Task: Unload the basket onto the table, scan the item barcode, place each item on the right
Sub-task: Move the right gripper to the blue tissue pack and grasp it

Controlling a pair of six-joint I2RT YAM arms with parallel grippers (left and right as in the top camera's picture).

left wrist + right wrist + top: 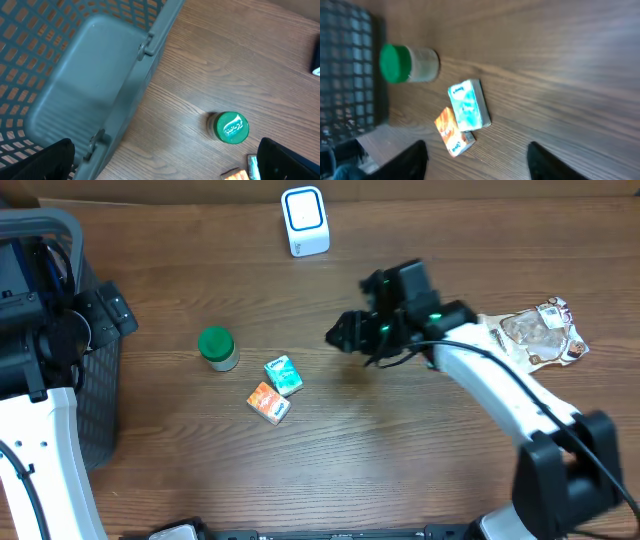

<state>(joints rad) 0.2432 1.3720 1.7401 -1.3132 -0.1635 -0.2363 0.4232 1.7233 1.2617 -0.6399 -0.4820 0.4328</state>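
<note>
Three small items lie left of the table's centre: a green-lidded jar [217, 347], a teal box [283, 374] and an orange box [268, 403] touching it. The white barcode scanner [304, 221] stands at the back. My right gripper [345, 333] hovers right of the boxes, open, with nothing between its fingers [405, 162]; its wrist view shows the teal box [469, 105], orange box [453, 132] and jar [410, 63] ahead. My left gripper [165, 165] is open and empty by the basket, with the jar [230, 127] ahead to its right.
A grey plastic basket [95, 380] stands at the left edge, under the left arm, and it fills the left of the left wrist view [85, 75]. A crinkled snack bag [540, 335] lies at the far right, behind the right arm.
</note>
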